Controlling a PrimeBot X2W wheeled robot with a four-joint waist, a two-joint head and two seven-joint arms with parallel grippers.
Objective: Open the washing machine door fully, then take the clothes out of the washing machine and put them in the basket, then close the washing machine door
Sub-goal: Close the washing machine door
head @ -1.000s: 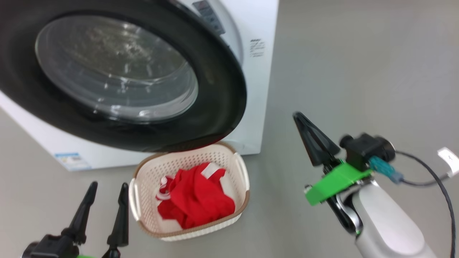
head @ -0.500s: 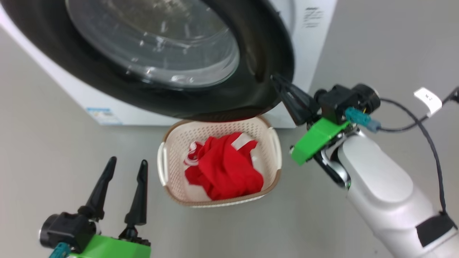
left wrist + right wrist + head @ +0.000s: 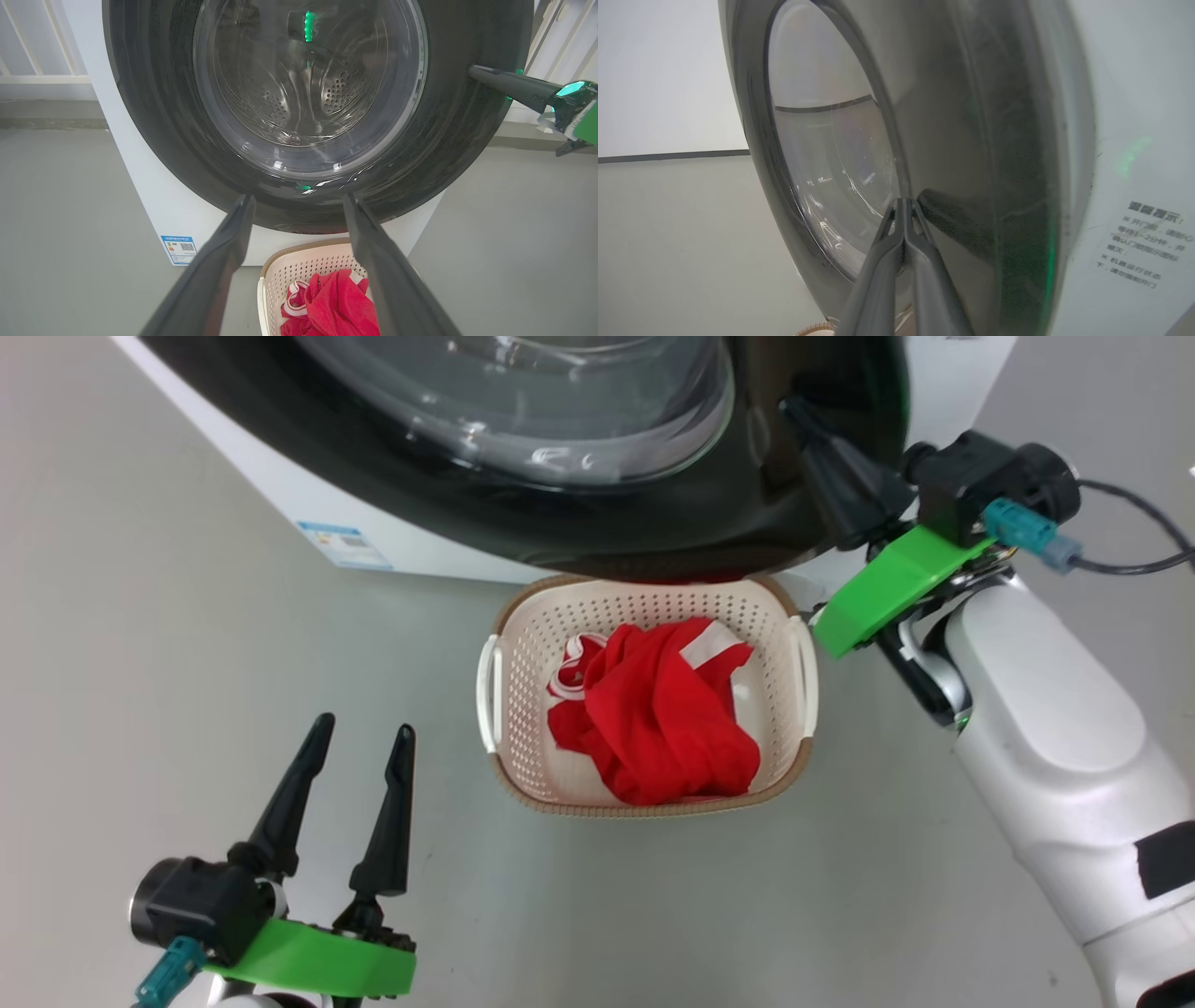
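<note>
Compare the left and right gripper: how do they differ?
The left gripper is open, fingers apart; the right gripper is shut, fingers together. The left gripper hangs over the floor beside the basket; the right gripper has its tips at the washing machine door. Both have dark fingers.

Grey floor (image 3: 140, 616), white wall (image 3: 668, 70)
</note>
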